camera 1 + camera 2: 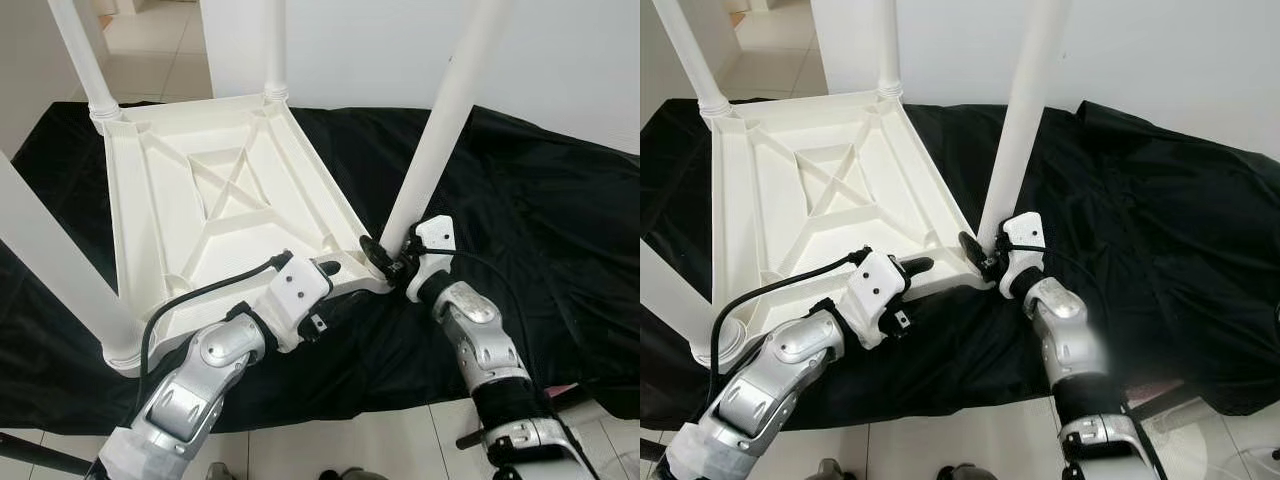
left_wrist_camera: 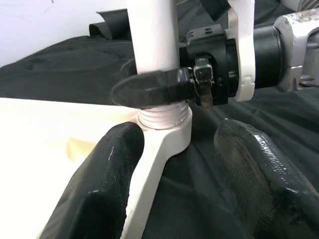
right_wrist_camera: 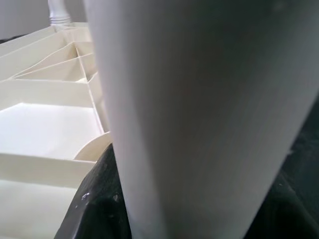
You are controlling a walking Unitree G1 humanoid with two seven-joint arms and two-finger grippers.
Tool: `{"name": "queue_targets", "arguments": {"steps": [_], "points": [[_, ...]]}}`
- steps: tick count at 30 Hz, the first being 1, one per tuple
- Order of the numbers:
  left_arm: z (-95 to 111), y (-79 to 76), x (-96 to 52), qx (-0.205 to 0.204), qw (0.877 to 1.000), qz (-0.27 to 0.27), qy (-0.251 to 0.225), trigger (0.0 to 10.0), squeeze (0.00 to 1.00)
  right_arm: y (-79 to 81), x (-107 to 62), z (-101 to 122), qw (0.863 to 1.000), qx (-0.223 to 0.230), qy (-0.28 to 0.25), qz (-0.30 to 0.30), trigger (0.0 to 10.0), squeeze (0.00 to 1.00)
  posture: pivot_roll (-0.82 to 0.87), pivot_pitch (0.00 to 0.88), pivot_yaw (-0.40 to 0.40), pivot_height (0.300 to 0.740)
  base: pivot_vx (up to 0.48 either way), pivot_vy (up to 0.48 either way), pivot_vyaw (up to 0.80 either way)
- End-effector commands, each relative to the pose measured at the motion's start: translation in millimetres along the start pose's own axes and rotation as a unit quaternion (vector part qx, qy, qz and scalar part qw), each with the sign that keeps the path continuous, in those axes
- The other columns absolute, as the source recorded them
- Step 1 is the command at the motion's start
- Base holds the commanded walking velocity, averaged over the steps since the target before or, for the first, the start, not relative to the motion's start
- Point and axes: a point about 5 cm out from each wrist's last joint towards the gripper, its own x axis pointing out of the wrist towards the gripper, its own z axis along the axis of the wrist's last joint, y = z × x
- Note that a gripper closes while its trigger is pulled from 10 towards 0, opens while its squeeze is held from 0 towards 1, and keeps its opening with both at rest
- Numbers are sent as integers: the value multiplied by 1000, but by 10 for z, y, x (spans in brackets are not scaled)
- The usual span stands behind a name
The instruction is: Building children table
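Tabletop (image 1: 220, 190), white plastic and ribbed, lies upside down on a black cloth (image 1: 520, 200) spread over a table, with legs already standing in its far-left, far-right and near-left corners. The fourth leg (image 1: 440, 130) stands in the near-right corner socket (image 2: 167, 127), leaning a little to the right. The right tool (image 1: 390, 258) is clamped on that leg just above the socket, one black finger (image 2: 149, 89) wrapped across its base. The left tool (image 1: 325, 270) rests at the near edge of the tabletop beside the same corner, its two fingers apart and straddling the socket rim without pinching it.

The step in hand looks like seating or screwing this leg home. To do it well, the left tool should brace the corner so the tabletop cannot slide on the cloth, while the right brings the leg upright before turning or pressing; driving it in while tilted risks cross-threading or jamming the ridged collar.
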Motion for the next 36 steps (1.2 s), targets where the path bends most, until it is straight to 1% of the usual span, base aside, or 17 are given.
{"name": "queue_targets", "arguments": {"steps": [1,4,5,6,8,9,10,13,14,16,19,24,25,26,27,35,36], "points": [[-3,-28,-4,-2,1000,1,-2,10000,0,37,-37,-73,999,21,12,-29,10000,0,-33,105,-63,740,0,0,0],[-10,-36,-3,-6,1000,-3,-3,10000,0,77,-33,-59,998,32,3,-62,10000,0,-38,106,-63,740,0,0,0],[-14,-32,1,-9,1000,-4,-3,10000,0,124,-23,-60,994,44,4,-95,10000,0,-45,105,-62,740,0,0,0],[-14,-32,1,-9,1000,-4,-3,10000,0,124,-23,-60,994,44,4,-95,10000,0,-45,105,-62,740,0,0,0],[-11,-28,9,-7,1000,-6,-6,10000,0,190,-9,-69,984,64,6,-166,10000,0,-48,103,-60,740,0,0,0],[-11,-28,9,-7,1000,-6,-6,10000,0,190,-9,-69,984,64,6,-166,10000,0,-48,103,-60,740,0,0,0],[-7,-28,14,-5,1000,-7,-8,10000,0,211,-5,-72,979,70,8,-190,10000,0,-48,103,-60,740,0,0,0],[-2,-40,31,-6,1000,-10,-11,10000,0,335,56,-58,970,94,3,-225,10000,0,-53,100,-58,740,0,0,0],[-2,-40,31,-6,1000,-10,-11,10000,0,335,56,-58,970,94,3,-225,10000,0,-53,100,-58,740,0,0,0],[5,-54,45,-8,1000,-12,-14,10000,0,446,103,-54,964,113,5,-240,10000,0,-50,99,-59,740,0,0,0],[8,-55,46,-9,1000,-12,-15,10000,0,530,129,-36,967,121,5,-225,10000,0,-53,97,-56,740,0,0,0],[4,-51,45,-9,1000,-12,-15,10000,0,491,106,-4,970,109,3,-219,10000,0,-53,97,-60,740,0,0,0],[4,-50,45,-8,1000,-12,-15,10000,0,475,100,-5,969,108,4,-221,10000,59,-53,97,-60,740,0,0,0],[4,-44,45,-9,1000,-12,-15,10000,0,471,94,-5,968,108,5,-226,10000,337,-53,96,-60,740,0,0,0],[5,-41,45,-9,1000,-11,-15,10000,0,474,89,4,968,108,4,-225,10000,1000,-52,96,-60,740,0,0,0],[-5,-44,25,-7,1000,-16,-15,10000,0,464,41,41,970,116,-6,-216,10000,1000,-51,95,-63,740,0,0,0],[-6,-36,8,-11,1000,-22,-15,10000,0,388,-37,49,975,109,-14,-192,10000,686,-52,94,-61,740,0,0,0]]}}
